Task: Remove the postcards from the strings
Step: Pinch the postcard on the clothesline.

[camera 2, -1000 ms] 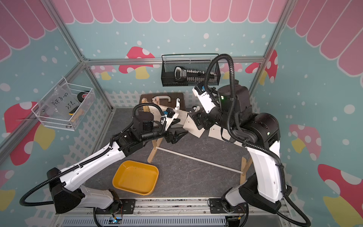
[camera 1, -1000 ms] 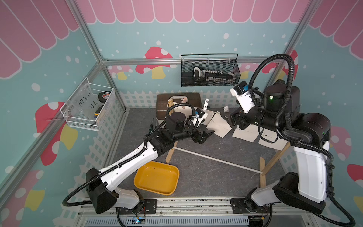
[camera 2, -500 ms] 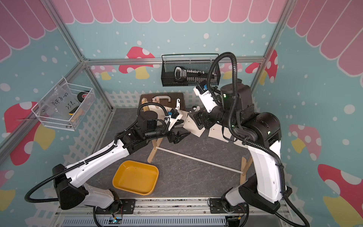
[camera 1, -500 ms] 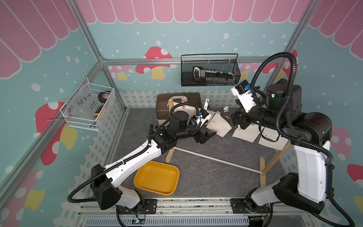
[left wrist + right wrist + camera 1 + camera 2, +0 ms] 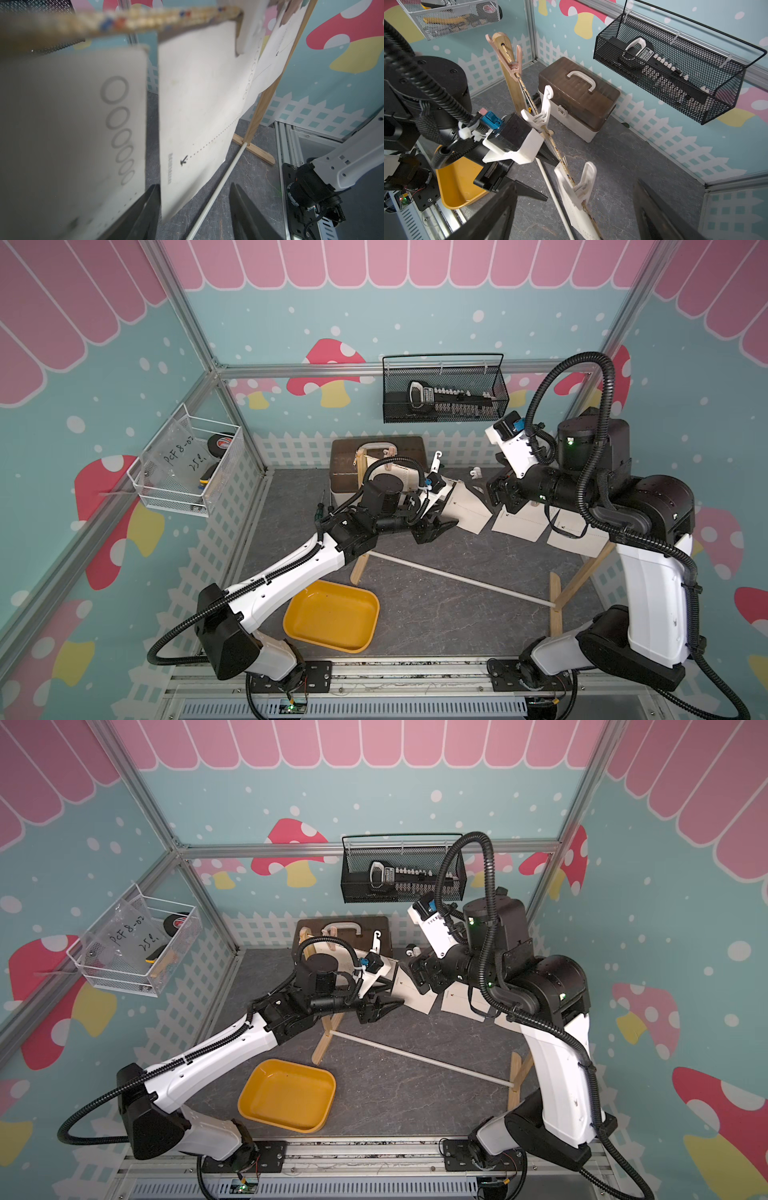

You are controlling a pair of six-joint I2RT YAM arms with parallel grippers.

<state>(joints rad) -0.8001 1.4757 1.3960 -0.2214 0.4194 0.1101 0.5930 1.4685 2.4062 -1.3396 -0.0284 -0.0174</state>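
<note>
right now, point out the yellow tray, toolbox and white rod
yellow tray (image 5: 332, 618), in a top view, bare floor
toolbox (image 5: 583, 104), right wrist view, brown lid
white rod (image 5: 457, 578), in a top view, midpoint

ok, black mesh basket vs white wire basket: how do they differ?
The black mesh basket is long and narrow; the white wire basket is squarer. The black one hangs on the back wall, the white one on a side wall. The black one holds a long black-and-white tool, the white one a black tape roll. Both hang above the floor.
</note>
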